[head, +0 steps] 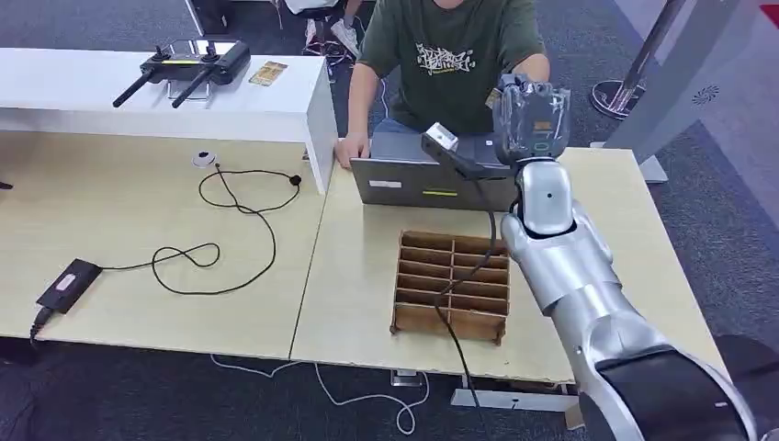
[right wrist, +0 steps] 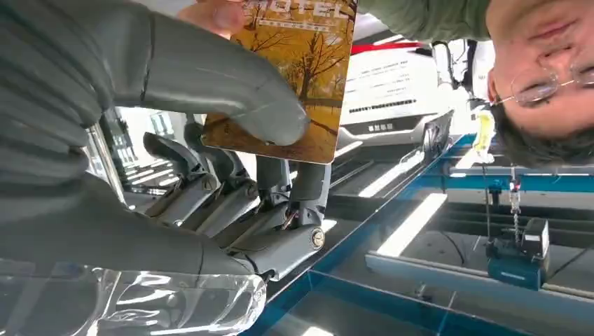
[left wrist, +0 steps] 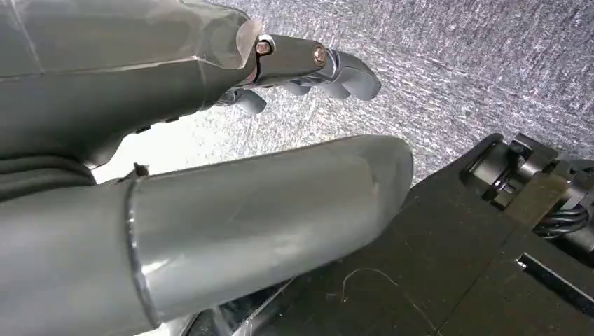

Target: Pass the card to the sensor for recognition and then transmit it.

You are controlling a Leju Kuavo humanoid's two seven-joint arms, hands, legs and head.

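1. The right hand (right wrist: 231, 175) is raised above the far side of the grey laptop (head: 432, 179), its thumb pressing the orange autumn-scene hotel card (right wrist: 291, 77) against its fingers (right wrist: 273, 182).
2. A person's fingertip (right wrist: 213, 14) touches the card's far edge — this looks like the handover.
3. The thumb should ease off only once the person clearly grips the card — no tugging.
4. The left hand (left wrist: 210, 175) hangs over grey carpet, fingers loosely apart, holding nothing.

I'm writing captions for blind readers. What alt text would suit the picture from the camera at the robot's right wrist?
The robot's right hand holds a card printed with autumn trees between its thick grey thumb and darker fingers, while a person's fingertip touches the card's far end. The person's face appears upside down beside it.
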